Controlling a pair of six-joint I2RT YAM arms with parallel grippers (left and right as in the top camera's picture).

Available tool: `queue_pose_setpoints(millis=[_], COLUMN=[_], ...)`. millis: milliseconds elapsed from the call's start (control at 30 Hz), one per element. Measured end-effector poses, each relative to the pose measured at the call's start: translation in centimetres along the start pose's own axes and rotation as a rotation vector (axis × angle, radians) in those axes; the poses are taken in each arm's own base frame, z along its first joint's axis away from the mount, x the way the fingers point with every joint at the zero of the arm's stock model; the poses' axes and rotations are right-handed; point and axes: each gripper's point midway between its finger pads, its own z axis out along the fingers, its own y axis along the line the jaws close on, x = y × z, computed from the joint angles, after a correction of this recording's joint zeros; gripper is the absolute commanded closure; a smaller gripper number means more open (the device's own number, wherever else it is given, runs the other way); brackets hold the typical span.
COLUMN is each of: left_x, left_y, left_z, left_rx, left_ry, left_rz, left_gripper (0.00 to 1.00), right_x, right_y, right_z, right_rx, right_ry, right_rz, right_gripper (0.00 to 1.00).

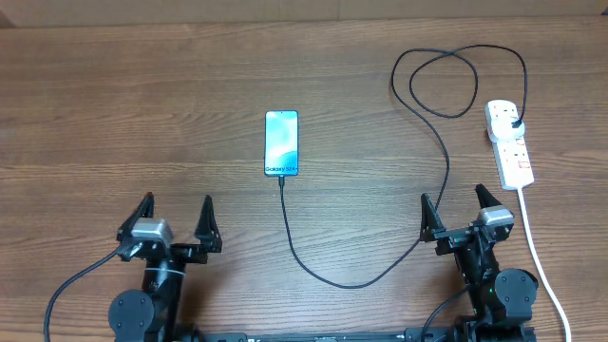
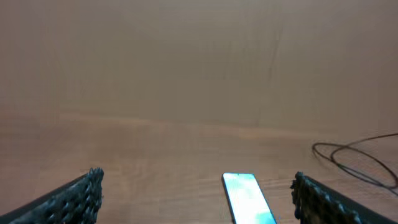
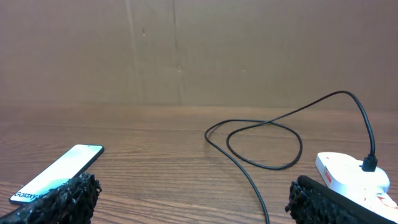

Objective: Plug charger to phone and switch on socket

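The power strip (image 1: 510, 144) lies on the surface (image 1: 142, 95) just ahead of the right arm (image 1: 484, 228), with its long axis running away from the robot. That arm is by far the nearer for the switch, and the left arm (image 1: 152, 237) is well apart from it. Both arms' jaws stand wide apart, holding nothing. There is one strip, one phone (image 1: 281, 142) lying lengthwise between the arms, and one black cable (image 1: 351, 283), plugged into the strip, its tip meeting the phone's near edge; whether it is seated I cannot tell.
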Motion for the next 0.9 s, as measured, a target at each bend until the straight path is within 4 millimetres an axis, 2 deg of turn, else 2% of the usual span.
queue_pose_setpoints(millis=[100,167,233,300,367,500,900], left_x=[0.4,1.5,2.7,2.7,3.5,6.5,6.7], left_y=[0.4,0.7,1.2,1.7,2.3,3.4,3.5], left_z=[0.7,1.2,1.3,1.3,1.3,1.2,1.1], left_rx=[0.000,0.001,-0.019,-0.046,-0.079,-0.139,-0.135], left_ry=[-0.072,-0.095,-0.073,-0.078,-0.049,0.070,0.093], left_rz=[-0.024,-0.043,-0.066,-0.076,-0.083,-0.063,0.134], left_gripper=[0.00,0.00,0.00,0.00,0.00,0.00,0.00], right_x=[0.0,0.0,0.0,0.0,0.0,0.0,0.0], right_y=[0.0,0.0,0.0,0.0,0.0,0.0,0.0], right_z=[0.0,0.0,0.0,0.0,0.0,0.0,0.0], right_rx=[0.000,0.000,0.000,0.000,0.000,0.000,0.000], right_ry=[0.000,0.000,0.000,0.000,0.000,0.000,0.000], right_rz=[0.000,0.001,0.001,0.000,0.001,0.001,0.000], right_gripper=[0.00,0.00,0.00,0.00,0.00,0.00,0.00])
